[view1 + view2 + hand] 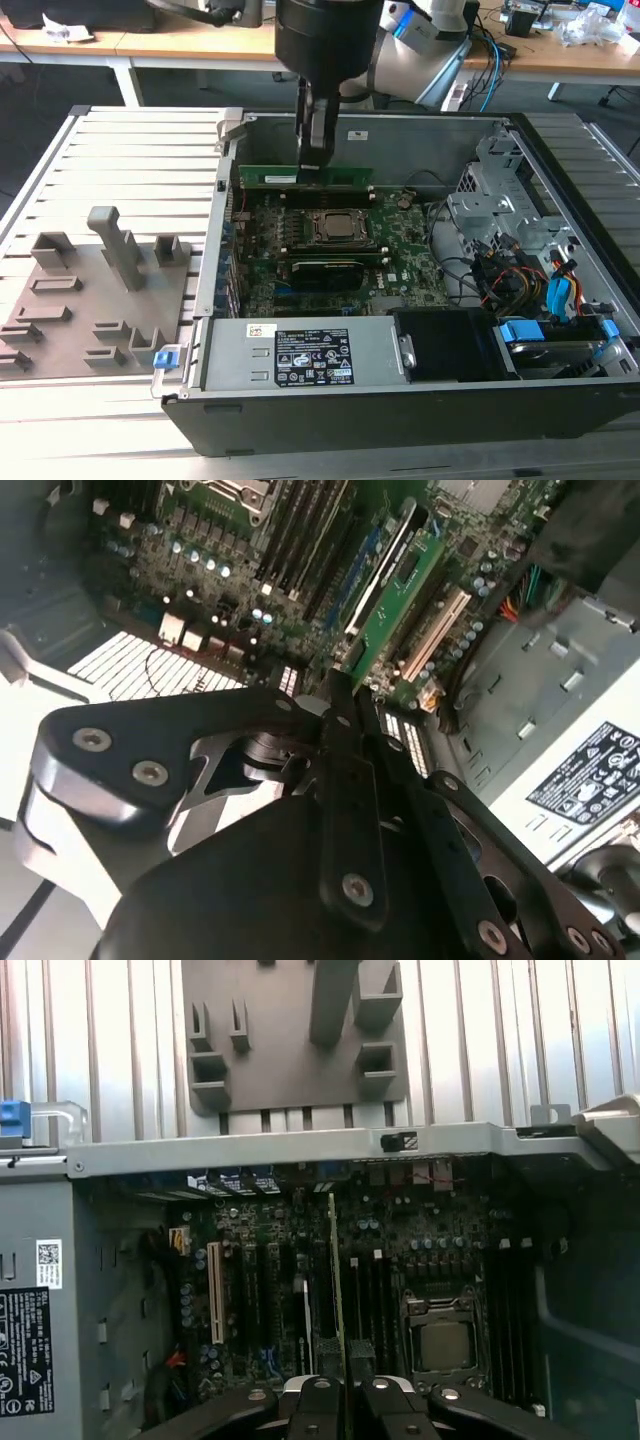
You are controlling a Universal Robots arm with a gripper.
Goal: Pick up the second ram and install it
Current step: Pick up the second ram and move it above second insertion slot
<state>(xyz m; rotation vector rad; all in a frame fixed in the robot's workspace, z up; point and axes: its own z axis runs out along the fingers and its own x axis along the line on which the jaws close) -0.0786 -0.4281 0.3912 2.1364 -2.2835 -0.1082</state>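
Green ram (305, 178) stood on edge over motherboard (410, 255), between CPU socket (343, 228) and case wall (420, 140). Gripper (318, 165) jaws were clamped on ram's upper edge, near mid-length.

An open computer case (400, 425) lies on the slatted counter (130, 160), with a tray (70, 335) beside it at the exterior view's left. Inside, the motherboard (405, 270) covers the floor, with the CPU socket (343, 228) at its middle. The power supply (300, 355) lies along the near wall and the drive cage (500, 215) sits at the exterior view's right. Beyond the socket the second ram (268, 178) stands on edge, the tool (315, 162) clamped on its top.
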